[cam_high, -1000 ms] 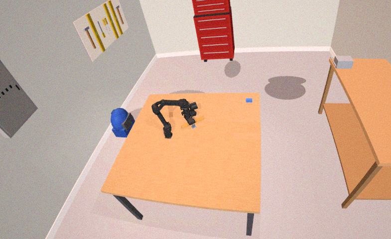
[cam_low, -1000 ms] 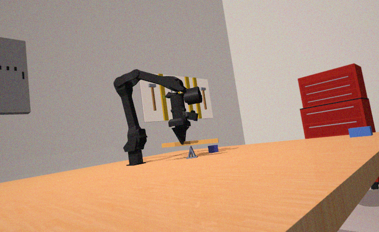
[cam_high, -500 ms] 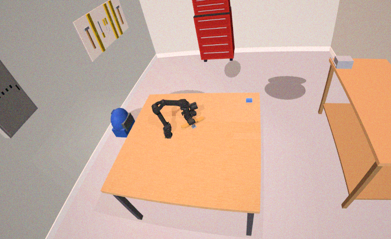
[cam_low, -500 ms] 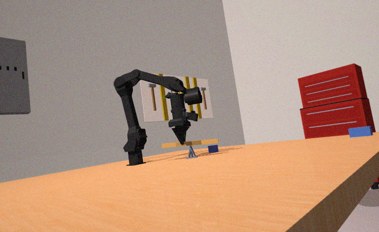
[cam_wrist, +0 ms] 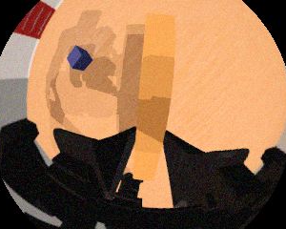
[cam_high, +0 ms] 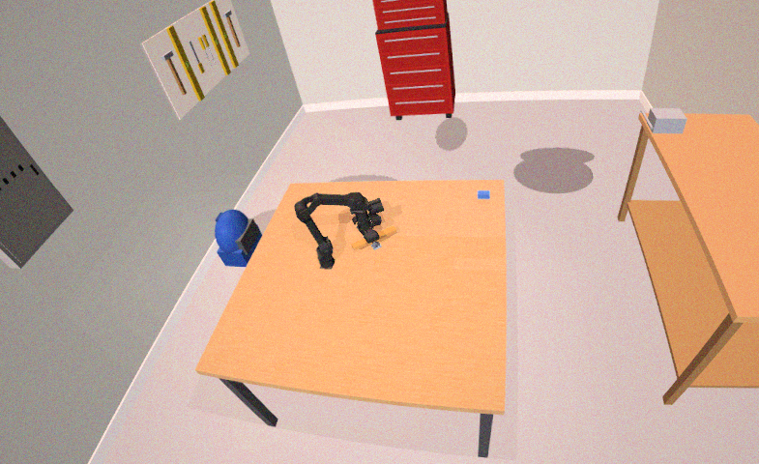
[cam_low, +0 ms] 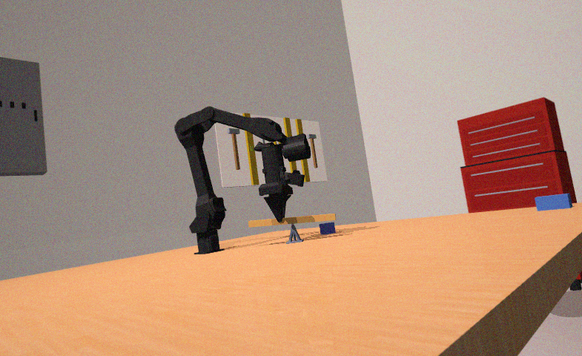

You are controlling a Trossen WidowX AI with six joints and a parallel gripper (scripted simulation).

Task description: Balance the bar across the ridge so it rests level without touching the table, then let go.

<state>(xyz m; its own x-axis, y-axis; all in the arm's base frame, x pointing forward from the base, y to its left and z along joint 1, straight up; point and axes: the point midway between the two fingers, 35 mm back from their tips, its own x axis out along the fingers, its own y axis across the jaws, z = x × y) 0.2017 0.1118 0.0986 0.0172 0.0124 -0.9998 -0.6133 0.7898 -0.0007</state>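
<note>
A long orange wooden bar [cam_high: 373, 237] [cam_low: 305, 219] [cam_wrist: 153, 95] lies level across the top of a small grey triangular ridge [cam_low: 293, 234] [cam_high: 376, 246] on the table. Both bar ends are clear of the table top in the exterior view. My gripper [cam_high: 371, 234] [cam_low: 279, 217] [cam_wrist: 145, 159] points straight down and is shut on the bar a little to the left of the ridge. In the wrist view the ridge is hidden under the bar.
A small dark blue cube [cam_low: 327, 227] [cam_wrist: 79, 57] stands on the table off to one side of the bar. A light blue block [cam_high: 483, 194] [cam_low: 552, 201] lies near the table's far corner. The arm's base [cam_high: 325, 258] [cam_low: 207, 240] stands left of the ridge.
</note>
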